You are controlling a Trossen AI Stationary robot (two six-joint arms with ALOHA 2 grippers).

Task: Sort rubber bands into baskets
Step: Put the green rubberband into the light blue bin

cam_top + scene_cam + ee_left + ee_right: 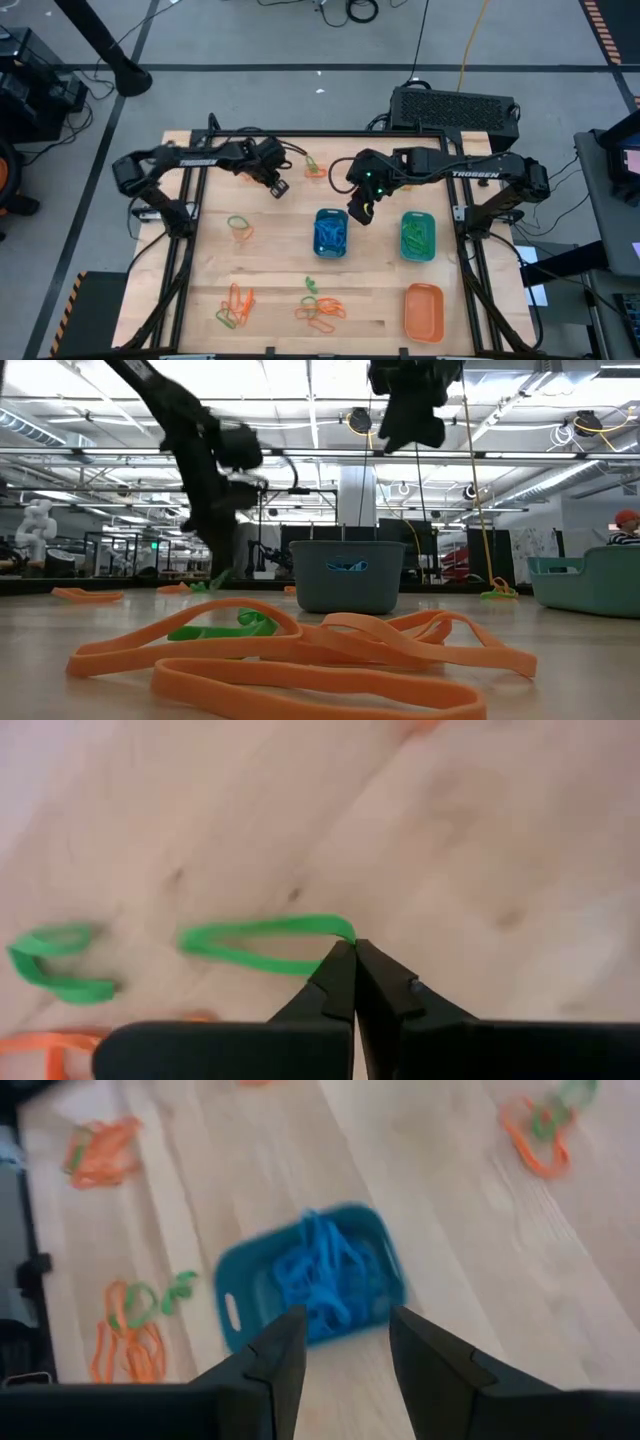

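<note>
Left wrist view shows the left tool (354, 952) pressed together on the end of a green rubber band (262, 942), the rest of the loop hanging clear of the bench (480, 840). A second green band (55, 960) lies near it, and an orange one (30, 1050) beside that. From above, this tool (278, 187) sits toward the bench's far left, well apart from the teal-green basket (418, 236).

The right tool (345, 1342) hangs spread and empty over the blue basket (235, 1295), which is full of blue bands (325, 1275). The orange basket (423, 310) looks empty; mixed piles (320, 308) wait along the near edge.

The pinch catches only the band's tip, so it may slip free on the lift. Carrying it across means passing the right arm, a likely clash, and a dangling loop could snag the blue basket's rim.
</note>
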